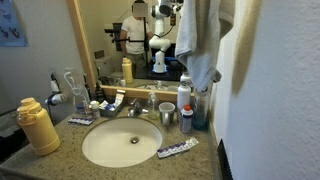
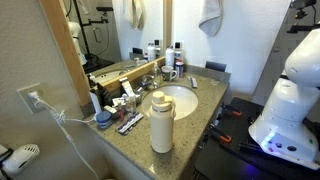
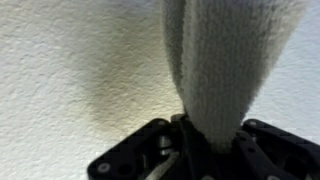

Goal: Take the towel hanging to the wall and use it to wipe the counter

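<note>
Grip made: your gripper (image 3: 210, 150) is clamped on the upper end of the towel (image 3: 225, 70), which hangs at 12 o'clock against the wall (image 3: 70, 70). Left for you: unhook it, then wipe the granite counter (image 2: 120, 148).

The arm (image 2: 292, 80) is cased in smooth, glossy white shells with rounded, bulbous segments. A blue light (image 2: 272, 147) glows low on its lowest segment. In the wrist view the gripper (image 3: 205, 140) is matte black, with angular housings on either side and pale metal linkage bars.
</note>
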